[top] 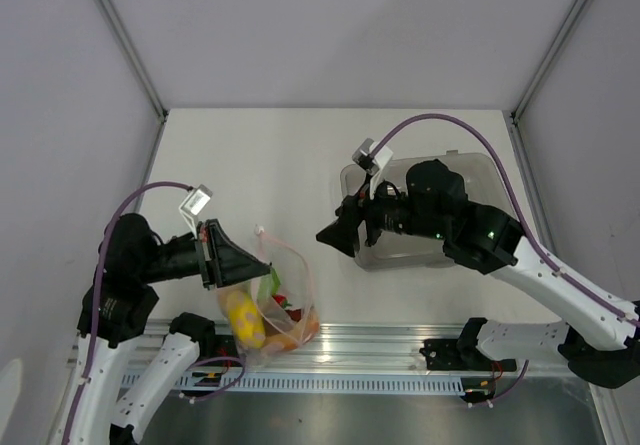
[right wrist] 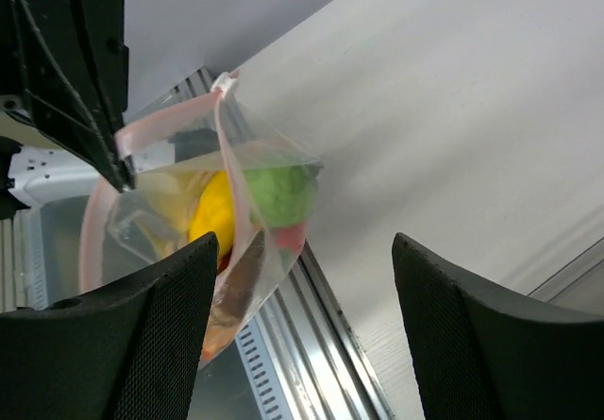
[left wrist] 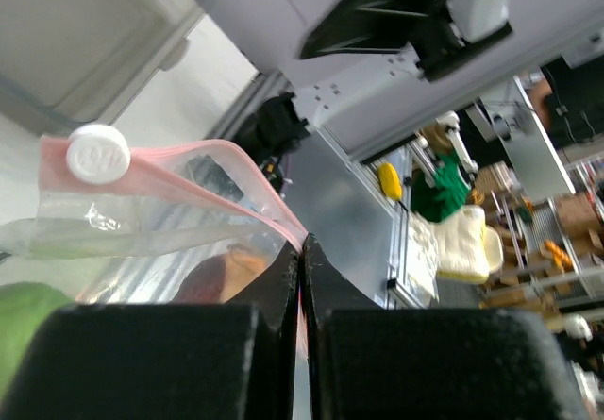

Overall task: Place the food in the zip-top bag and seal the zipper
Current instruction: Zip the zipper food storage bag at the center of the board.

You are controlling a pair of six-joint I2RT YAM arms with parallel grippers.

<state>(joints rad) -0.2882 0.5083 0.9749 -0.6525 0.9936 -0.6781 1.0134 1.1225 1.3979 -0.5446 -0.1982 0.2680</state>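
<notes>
The zip-top bag [top: 272, 310] hangs from the left gripper above the table's [top: 300, 155] near-left edge, partly over the aluminium rail [top: 400, 343]. Inside are a yellow fruit [top: 243, 320], a green round fruit [right wrist: 278, 193] and red and orange pieces. Its mouth gapes, and a white slider [left wrist: 98, 153] sits on the pinkish zipper [left wrist: 203, 156]. The left gripper [left wrist: 301, 250] has its jaws closed tight, pinching the zipper's end. The right gripper [top: 330, 233] hangs to the bag's right with its jaws wide apart and empty, in front of the grey bin [top: 480, 162].
</notes>
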